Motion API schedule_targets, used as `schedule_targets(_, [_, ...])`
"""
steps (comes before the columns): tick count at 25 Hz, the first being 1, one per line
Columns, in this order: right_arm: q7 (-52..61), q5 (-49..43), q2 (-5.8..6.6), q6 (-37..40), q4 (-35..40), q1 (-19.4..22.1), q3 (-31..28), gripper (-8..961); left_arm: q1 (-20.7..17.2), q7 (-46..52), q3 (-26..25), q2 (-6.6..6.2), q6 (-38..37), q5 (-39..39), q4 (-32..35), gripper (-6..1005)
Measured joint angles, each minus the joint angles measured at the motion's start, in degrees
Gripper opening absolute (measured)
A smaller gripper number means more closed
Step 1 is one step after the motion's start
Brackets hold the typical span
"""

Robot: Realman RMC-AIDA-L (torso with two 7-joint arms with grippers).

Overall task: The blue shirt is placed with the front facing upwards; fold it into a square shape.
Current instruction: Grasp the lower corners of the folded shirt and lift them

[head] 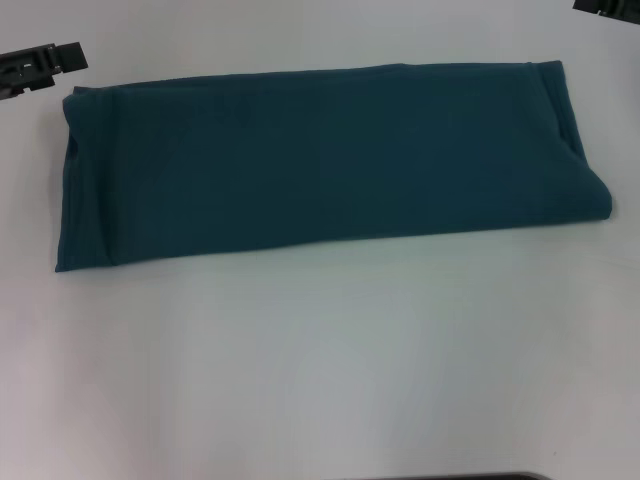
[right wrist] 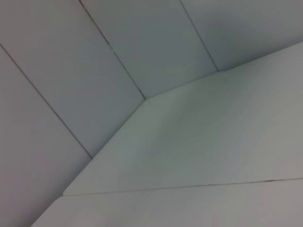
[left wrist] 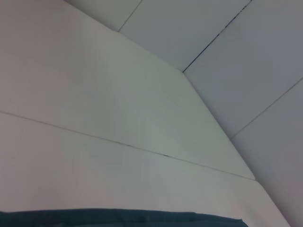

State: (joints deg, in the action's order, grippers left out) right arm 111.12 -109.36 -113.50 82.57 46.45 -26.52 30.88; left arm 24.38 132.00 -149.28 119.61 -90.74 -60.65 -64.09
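Observation:
The blue shirt [head: 320, 160] lies on the white table [head: 320, 350] folded into a long horizontal band, plain side up, with no lettering or collar showing. Its right end is a rounded fold and its left end shows layered edges. My left gripper [head: 40, 68] hovers just beyond the shirt's far left corner, apart from the cloth. Only a black tip of my right gripper [head: 608, 6] shows, past the far right corner. The left wrist view catches a thin strip of the shirt [left wrist: 118, 218]. In the right wrist view the shirt is out of sight.
Both wrist views show the table's far corner [left wrist: 182, 72] with panelled walls beyond it. A seam [left wrist: 123, 144] crosses the tabletop. A dark edge [head: 450, 477] shows at the near rim of the head view.

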Motion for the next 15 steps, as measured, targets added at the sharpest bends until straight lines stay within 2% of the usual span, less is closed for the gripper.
schedule_targets(15, [0.5, 0.3, -0.01, 1.1, 0.3, -0.5, -0.1, 907, 0.3, -2.1, 0.3, 0.84, -0.1, -0.5, 1.4, 766])
